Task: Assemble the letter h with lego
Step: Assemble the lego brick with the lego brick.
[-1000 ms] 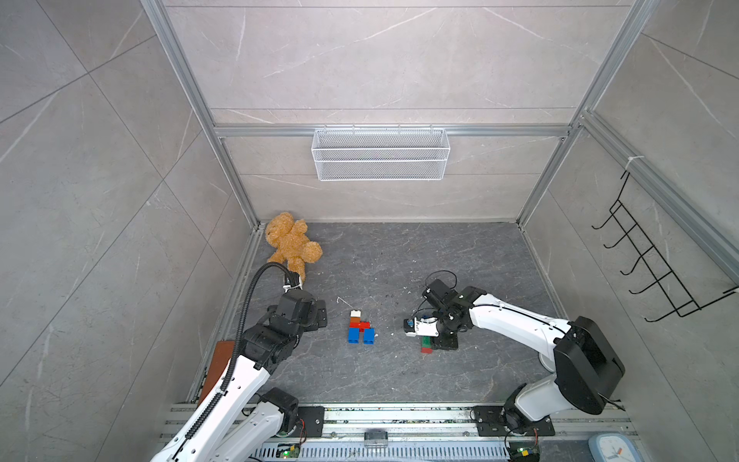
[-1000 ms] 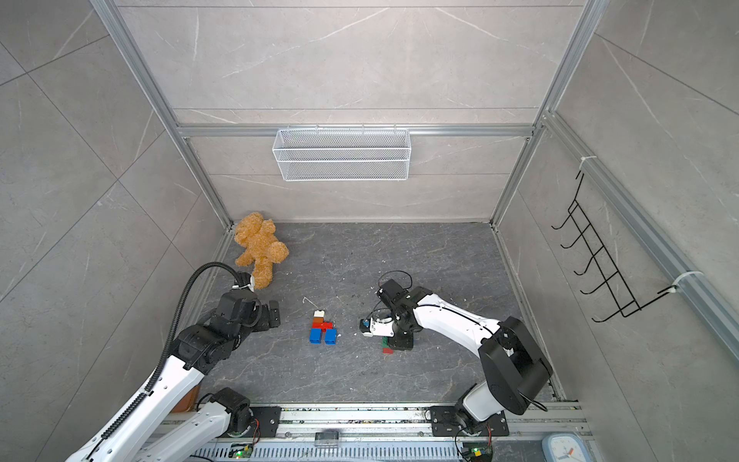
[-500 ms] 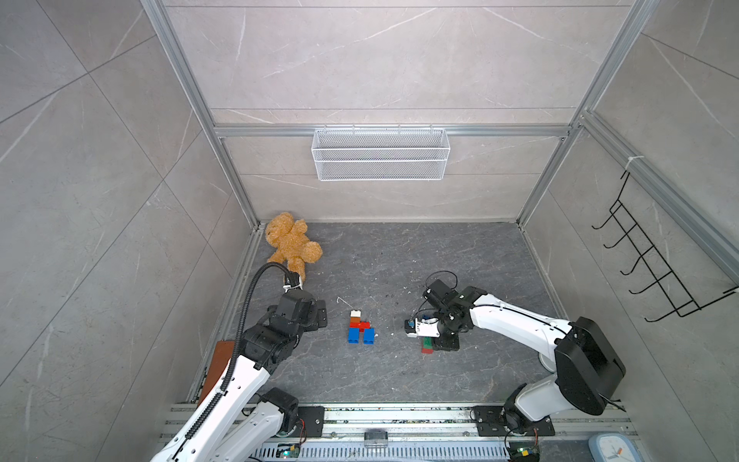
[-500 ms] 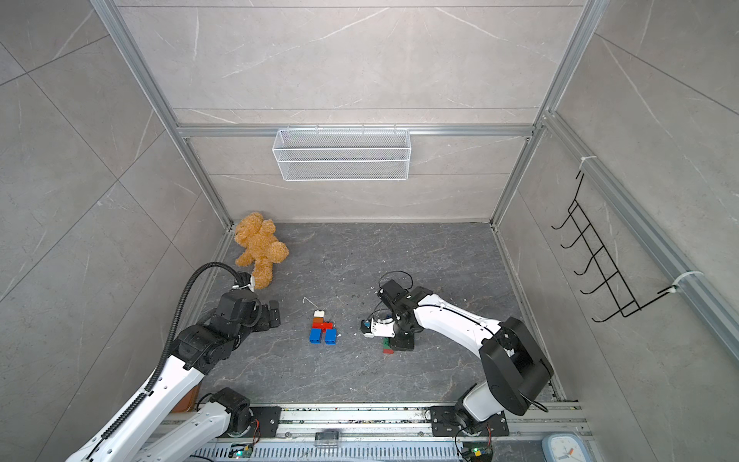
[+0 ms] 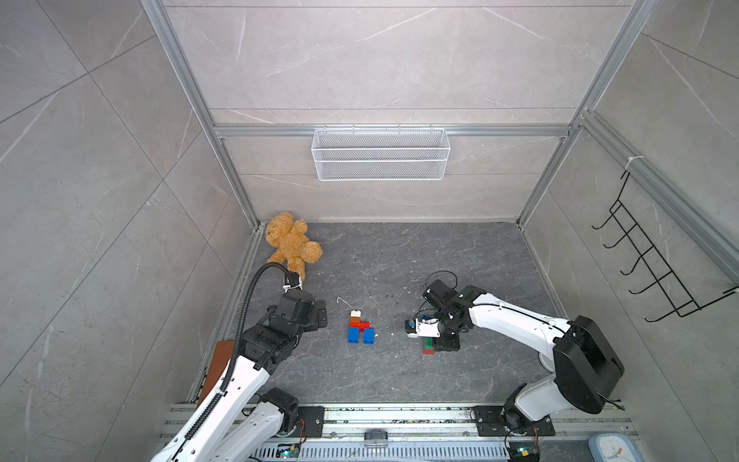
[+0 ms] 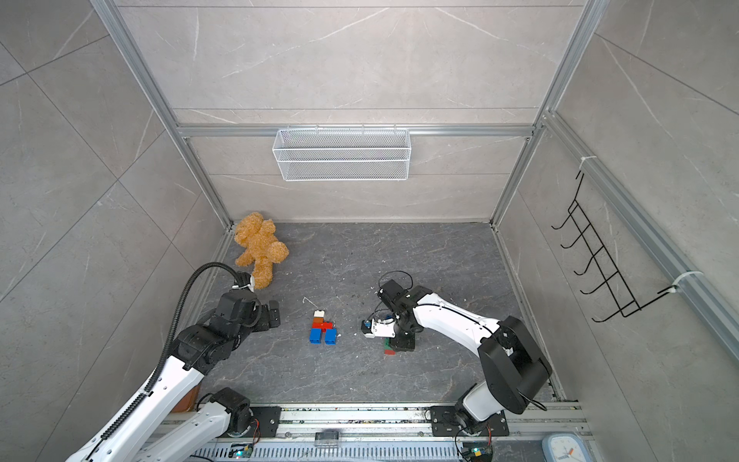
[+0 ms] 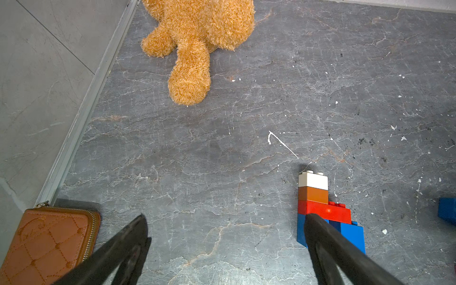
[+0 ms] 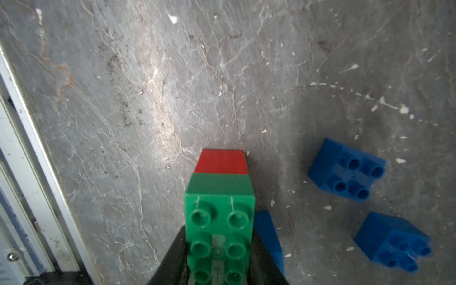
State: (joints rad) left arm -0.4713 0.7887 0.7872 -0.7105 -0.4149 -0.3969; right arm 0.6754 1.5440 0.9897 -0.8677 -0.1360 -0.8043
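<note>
Near floor centre: R gripper point(image 8: 218, 256) clamped on green brick point(image 8: 219, 195), red brick point(image 8: 220, 161) attached, prob. next h segment. L gripper point(image 7: 224, 219) jaws wide beside part-built stack point(image 7: 320, 209), prob. ready to steady.

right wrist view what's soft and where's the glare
Right wrist view: green brick softens toward the lens, blue bricks are fairly sharp, a bright patch glares on the floor, shade around the blue bricks. Left wrist view: fingers blurred, teddy crisp.
</note>
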